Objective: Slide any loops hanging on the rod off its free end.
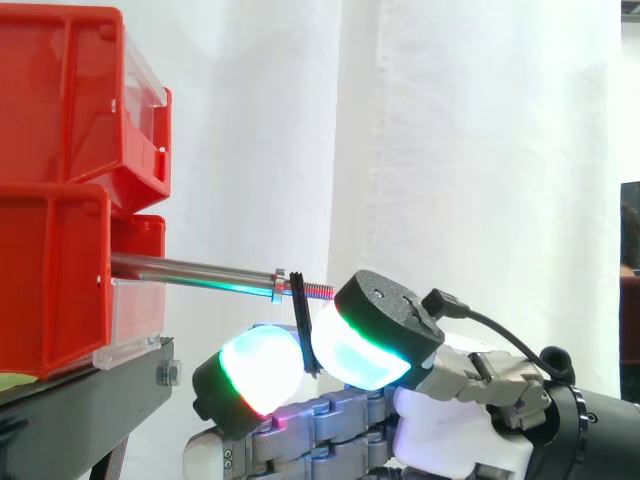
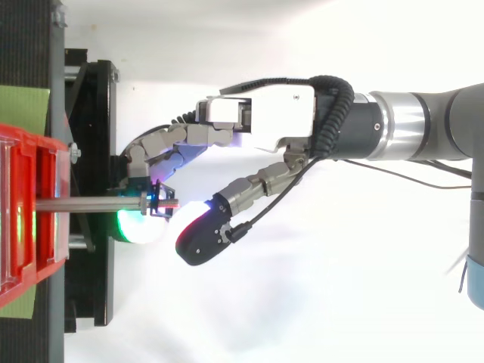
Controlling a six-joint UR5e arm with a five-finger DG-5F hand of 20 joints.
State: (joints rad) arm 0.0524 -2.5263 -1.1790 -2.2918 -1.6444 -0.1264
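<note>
At frame centre, the hand's (image 2: 265, 113) fingers (image 1: 262, 365) pinched the black loop (image 1: 301, 318) near the rod's (image 1: 190, 270) threaded free end.

The side camera looked level, close across the thin steel rod (image 1: 190, 271). The top camera looked down; both shared that rod.

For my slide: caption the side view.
Hand pinches black loop at threaded free end of rod, beside red bins.

Bright, even light throughout, white curtain (image 1: 480, 150) washed close to glare in the side view, shadows faint, a cyan-green sheen under the rod (image 1: 190, 270) from the hand's (image 2: 261, 113) glowing pads (image 1: 262, 362).
</note>
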